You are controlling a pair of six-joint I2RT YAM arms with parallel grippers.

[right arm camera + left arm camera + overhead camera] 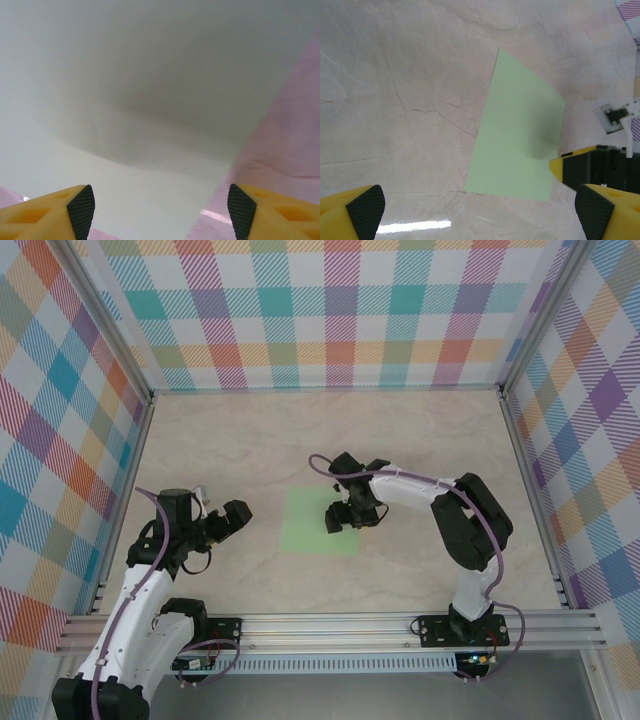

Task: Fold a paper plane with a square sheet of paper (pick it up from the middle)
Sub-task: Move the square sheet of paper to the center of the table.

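Plainly the paper point(305, 525) was thin, light and limp, lying flat on the table point(420, 440) with no edge raised; it would likely slide and crease easily. A pinch at its middle looked the best hold. The right gripper point(161, 205) hung close over its right half, jaws spread, empty. The left gripper point(475, 217), spread wide, sat off its left edge.

pale-green square sheet of paper point(312, 522) flat, unfolded, mid-table, right edge under arm.
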